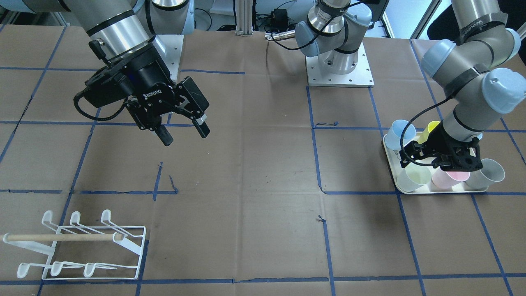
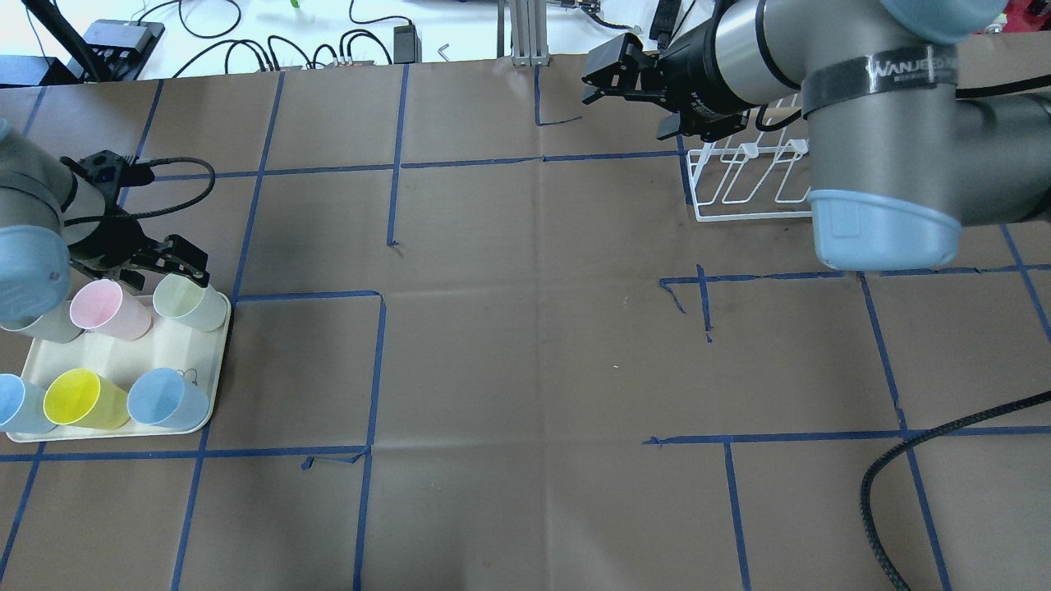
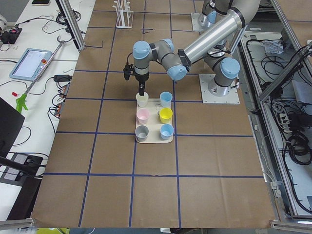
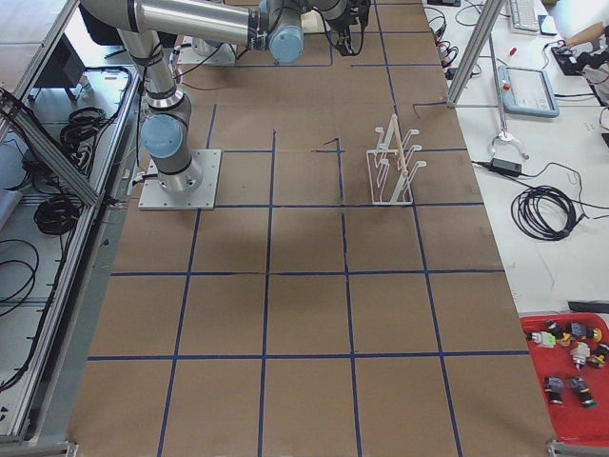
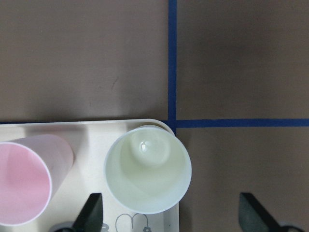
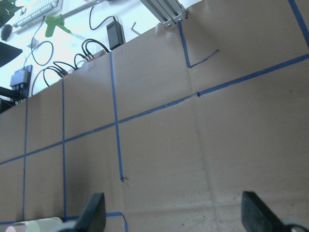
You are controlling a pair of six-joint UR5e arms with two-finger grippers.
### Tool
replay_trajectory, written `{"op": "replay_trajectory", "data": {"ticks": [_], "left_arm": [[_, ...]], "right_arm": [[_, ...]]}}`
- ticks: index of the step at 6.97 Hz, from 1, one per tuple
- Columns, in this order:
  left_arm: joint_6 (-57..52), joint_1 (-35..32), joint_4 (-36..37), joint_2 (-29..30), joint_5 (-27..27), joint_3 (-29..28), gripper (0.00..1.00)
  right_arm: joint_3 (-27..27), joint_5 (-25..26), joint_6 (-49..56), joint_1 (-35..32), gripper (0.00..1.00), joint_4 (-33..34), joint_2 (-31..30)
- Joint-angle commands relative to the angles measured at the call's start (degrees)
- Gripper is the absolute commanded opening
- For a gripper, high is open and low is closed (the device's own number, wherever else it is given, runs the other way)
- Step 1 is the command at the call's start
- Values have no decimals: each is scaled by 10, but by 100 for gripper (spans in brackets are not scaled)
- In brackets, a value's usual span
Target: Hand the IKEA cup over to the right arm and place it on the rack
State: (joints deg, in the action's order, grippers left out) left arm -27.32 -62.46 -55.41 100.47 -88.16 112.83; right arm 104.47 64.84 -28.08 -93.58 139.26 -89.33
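Observation:
Several pastel IKEA cups stand on a cream tray [image 2: 123, 361]. My left gripper [image 5: 171, 212] is open and hovers just above the pale green cup [image 5: 147, 174] at the tray's corner; its fingers straddle the cup's near rim without touching. The same cup shows in the overhead view [image 2: 190, 300] and the front view [image 1: 412, 179]. A pink cup [image 5: 21, 181] stands beside it. My right gripper [image 1: 185, 135] is open and empty, held high above the table. The white wire rack [image 1: 82, 246] with a wooden dowel stands empty, also in the overhead view [image 2: 743, 185].
Yellow [image 2: 78, 398], blue [image 2: 164, 400] and grey [image 2: 41, 326] cups fill the tray's other spots. Blue tape lines grid the brown table. The right arm's elbow [image 2: 883, 164] hangs over part of the rack in the overhead view.

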Motion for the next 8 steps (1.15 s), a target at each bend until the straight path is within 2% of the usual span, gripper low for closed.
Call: {"op": "replay_trajectory", "data": {"ticks": [1,2,3,4,5,6,7,8], "left_arm": [[0,-3,47,18,-2,30,99],[-1,-3,50,22,-2,30,99],[-5,-3,50,22,-2,29,99],[-9,-3,47,24,-2,28,90],[-17,-2,47,34,-4,22,57],[-24,-2,49,40,-4,20,24],[-24,-3,50,38,-4,20,6],[-25,-3,49,32,-3,19,0]], "right_arm": [[55,-26,-99,-2,100,161,5],[89,-73,-134,-2,100,244,15],[120,-81,-193,-2,100,362,35],[135,-82,-283,-2,100,439,56],[150,-82,-377,-3,100,506,66],[174,-79,-420,-3,100,563,68],[187,-79,-438,-4,100,590,68],[199,-77,-451,-9,100,615,65]]}}
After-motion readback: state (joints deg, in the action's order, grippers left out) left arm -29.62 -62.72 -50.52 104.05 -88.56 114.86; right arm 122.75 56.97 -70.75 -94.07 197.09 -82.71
